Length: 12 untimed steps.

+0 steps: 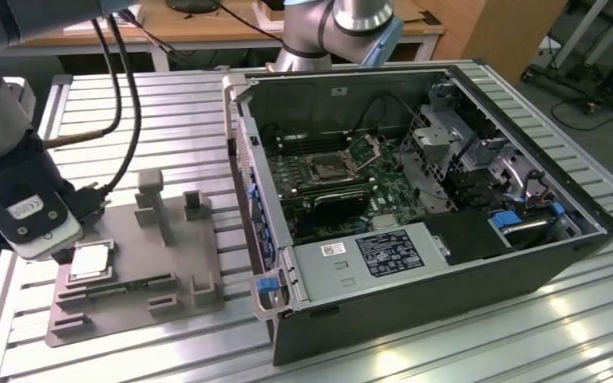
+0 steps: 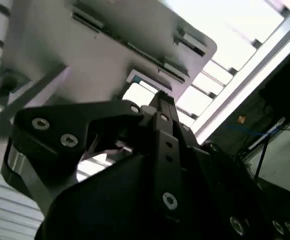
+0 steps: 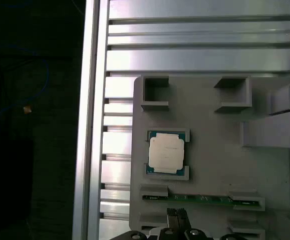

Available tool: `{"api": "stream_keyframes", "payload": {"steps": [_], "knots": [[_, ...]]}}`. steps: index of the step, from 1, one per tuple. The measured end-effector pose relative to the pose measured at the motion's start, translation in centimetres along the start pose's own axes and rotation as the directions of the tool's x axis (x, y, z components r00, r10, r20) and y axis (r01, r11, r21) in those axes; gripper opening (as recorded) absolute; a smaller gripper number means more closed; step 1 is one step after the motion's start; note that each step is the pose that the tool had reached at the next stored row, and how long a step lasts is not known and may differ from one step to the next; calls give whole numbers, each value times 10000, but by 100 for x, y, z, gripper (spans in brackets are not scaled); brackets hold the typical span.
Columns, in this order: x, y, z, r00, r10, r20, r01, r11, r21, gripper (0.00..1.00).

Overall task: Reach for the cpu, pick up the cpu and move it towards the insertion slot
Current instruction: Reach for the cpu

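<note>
Step in hand: the reach. The cpu lies flat, silver face up, in its corner-bracketed seat on the grey fixture tray. It is not gripped and nothing touches it. In the exterior view, the tray sits on the slatted aluminium table, to the exterior view's left of the open computer case.

The gripper hangs above the tray and carries nothing. In the first wrist view its fingertips appear pressed together. They are near the cpu but not over it: the green memory stick lies in its own holder between the tips and the chip.

The insertion slot is on the green motherboard inside the case, with its retention bracket raised. It is well apart from the tray.

Assessment for doing the reach well:
- The gripper needs centring squarely over the chip, clear of the memory stick.
- It needs to spread wider than the chip before any descent.
- Contact belongs on two opposite rim edges that the seat's corner brackets leave free, with the pads parallel to those edges.
- Descent should be straight and slow. A tilted approach risks catching a bracket or skewing the chip in its seat.
- Clamping force should be light, as the part is thin and rigid.
</note>
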<state>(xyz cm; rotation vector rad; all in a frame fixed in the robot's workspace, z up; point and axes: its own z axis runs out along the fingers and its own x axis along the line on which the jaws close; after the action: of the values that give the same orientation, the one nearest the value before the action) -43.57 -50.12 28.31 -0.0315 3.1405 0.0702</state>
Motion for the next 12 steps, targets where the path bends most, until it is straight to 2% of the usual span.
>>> {"api": "stream_keyframes", "payload": {"steps": [1, 5, 7, 9, 12], "knots": [[-1, 6, -128, 10000, 0, 1, 0, 10000, -1, 11], [0, 7, -138, 10000, 0, 2, 0, 10000, -2, 11], [-20, 45, -161, 10000, 0, -2, 0, 10000, 2, 11], [-74, 152, -218, 10000, 0, -1, 0, 10000, 7, 11], [-222, 445, -378, 10000, 2, -4, -2, 10000, 25, 11]]}}
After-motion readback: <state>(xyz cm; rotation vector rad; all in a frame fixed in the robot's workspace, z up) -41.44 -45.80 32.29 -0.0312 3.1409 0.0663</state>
